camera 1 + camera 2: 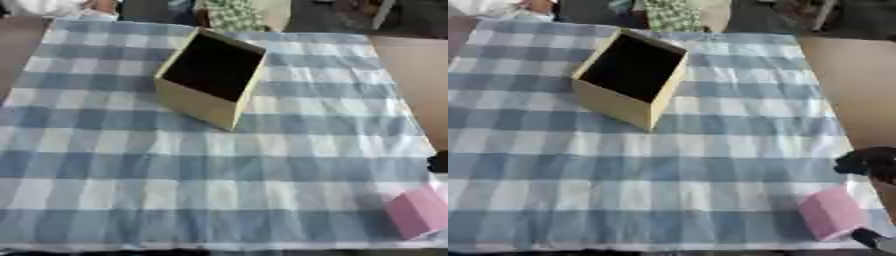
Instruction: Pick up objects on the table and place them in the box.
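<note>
Pale yellow-tan on the outside and dark within, an open-topped box (213, 80) stands on the far half of a blue-and-white checked tablecloth (219, 165). It sits turned at an angle to the cloth's stripes, one corner pointing toward the robot. Its inside reads as plain black shadow; nothing can be made out in it, and whether anything lies at the bottom cannot be told.

The cloth covers most of a brown table (855, 85), whose bare surface shows along the right side.

A pink block (830, 213) is at the near right corner of the cloth, well apart from the box. In the right eye view the robot's right hand (871, 164) shows as a dark shape at the right edge just above and beside the block, and another dark part shows at the block's lower right corner. The block appears to sit between these dark parts, but the fingers are open, not closed round it.

The left hand shows in neither view.
</note>
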Robot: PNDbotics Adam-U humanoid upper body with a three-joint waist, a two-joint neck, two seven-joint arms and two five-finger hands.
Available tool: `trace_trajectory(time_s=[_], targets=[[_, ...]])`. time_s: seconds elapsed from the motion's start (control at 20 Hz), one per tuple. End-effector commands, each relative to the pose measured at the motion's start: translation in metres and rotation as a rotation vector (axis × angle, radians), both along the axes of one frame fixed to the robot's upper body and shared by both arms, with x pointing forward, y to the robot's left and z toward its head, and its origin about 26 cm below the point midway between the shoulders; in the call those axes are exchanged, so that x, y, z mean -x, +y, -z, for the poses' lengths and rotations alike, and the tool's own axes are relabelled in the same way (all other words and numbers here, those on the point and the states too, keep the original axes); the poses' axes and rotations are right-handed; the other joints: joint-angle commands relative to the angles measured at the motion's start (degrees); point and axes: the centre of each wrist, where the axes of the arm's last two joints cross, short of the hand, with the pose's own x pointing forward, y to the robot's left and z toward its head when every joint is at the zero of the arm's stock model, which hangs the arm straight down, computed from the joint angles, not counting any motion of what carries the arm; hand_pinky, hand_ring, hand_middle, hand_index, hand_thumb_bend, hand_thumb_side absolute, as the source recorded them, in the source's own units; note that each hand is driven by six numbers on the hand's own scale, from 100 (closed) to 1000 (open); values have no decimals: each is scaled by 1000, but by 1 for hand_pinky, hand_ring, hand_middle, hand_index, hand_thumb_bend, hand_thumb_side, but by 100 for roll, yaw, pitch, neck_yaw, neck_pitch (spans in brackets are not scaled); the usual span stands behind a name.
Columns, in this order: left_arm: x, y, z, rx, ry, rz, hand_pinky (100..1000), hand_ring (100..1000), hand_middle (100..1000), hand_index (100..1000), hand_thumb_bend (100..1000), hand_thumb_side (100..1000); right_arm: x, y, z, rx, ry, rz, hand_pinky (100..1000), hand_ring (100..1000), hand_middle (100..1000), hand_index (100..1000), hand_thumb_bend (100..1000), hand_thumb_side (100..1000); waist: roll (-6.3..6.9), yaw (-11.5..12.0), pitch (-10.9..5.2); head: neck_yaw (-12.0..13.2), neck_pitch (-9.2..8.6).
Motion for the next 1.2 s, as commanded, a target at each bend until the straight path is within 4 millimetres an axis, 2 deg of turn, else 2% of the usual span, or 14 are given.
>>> trace_trajectory(time_s=[0.05,0.75,0.9,1.05,1.2], targets=[[2,2,-8,-28,-25,-4,482,632,583,697,249,864,-2,-1,-13,48,-10,-7,956,955,909,960,384,716,3,-7,-75,-197,36],[2,2,-8,-27,-21,-5,482,633,583,697,245,862,-2,1,-12,70,36,5,964,952,902,976,262,606,32,-29,-77,-191,-6],[2,2,-8,-26,-21,-4,482,633,583,697,242,862,-2,1,-12,84,53,14,964,951,906,982,200,460,31,-30,-74,-167,-4],[2,2,-8,-27,-20,-3,482,634,583,697,240,861,-3,1,-15,104,47,20,960,948,906,985,178,517,30,-40,-78,-150,-9],[2,2,-8,-28,-19,-3,481,633,582,697,238,861,-4,2,-15,133,39,27,959,948,915,992,202,525,34,-43,-80,-143,-19]])
